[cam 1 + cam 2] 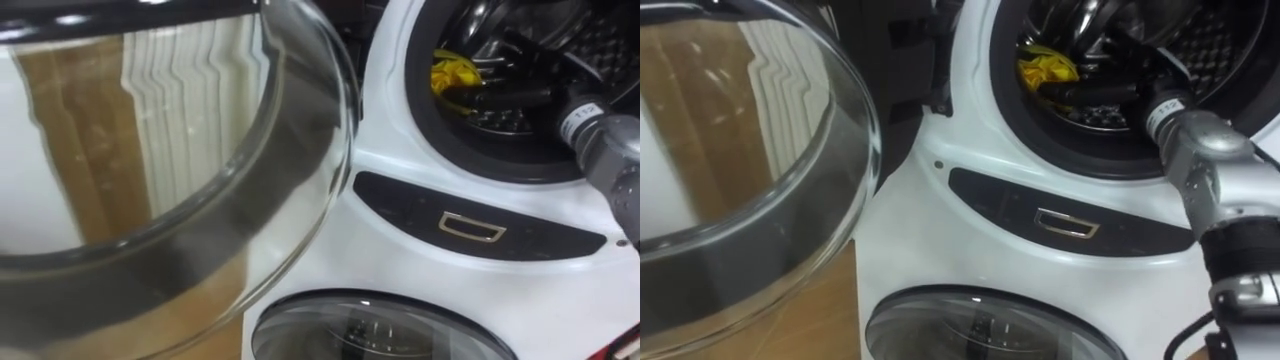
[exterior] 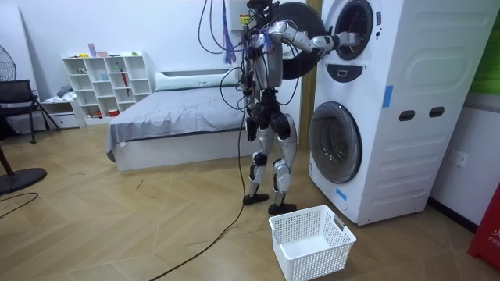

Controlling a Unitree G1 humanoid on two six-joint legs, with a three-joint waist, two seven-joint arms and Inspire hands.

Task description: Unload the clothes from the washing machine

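Observation:
A yellow cloth (image 1: pixel 452 76) (image 1: pixel 1044 66) lies at the left of the upper washing machine's dark drum (image 1: pixel 540 40) (image 1: pixel 1200 40). My right arm comes in from the right through the drum's opening. My right hand (image 1: pixel 505 97) (image 1: pixel 1095 92) is dark and lies inside, its fingers reaching the yellow cloth. How the fingers sit on the cloth is lost in the dark drum. In the room view I stand upright in front of the stacked machines (image 2: pixel 391 101) with the right arm raised into the upper one. My left hand (image 2: pixel 255 129) hangs by my hip.
The upper machine's round glass door (image 1: pixel 200 150) (image 1: pixel 740 150) hangs open at my left, close to my head. Below the drum are a dark control panel (image 1: pixel 470 225) and the lower machine's shut door (image 1: pixel 380 330). A white laundry basket (image 2: pixel 312 242) stands on the floor near my feet.

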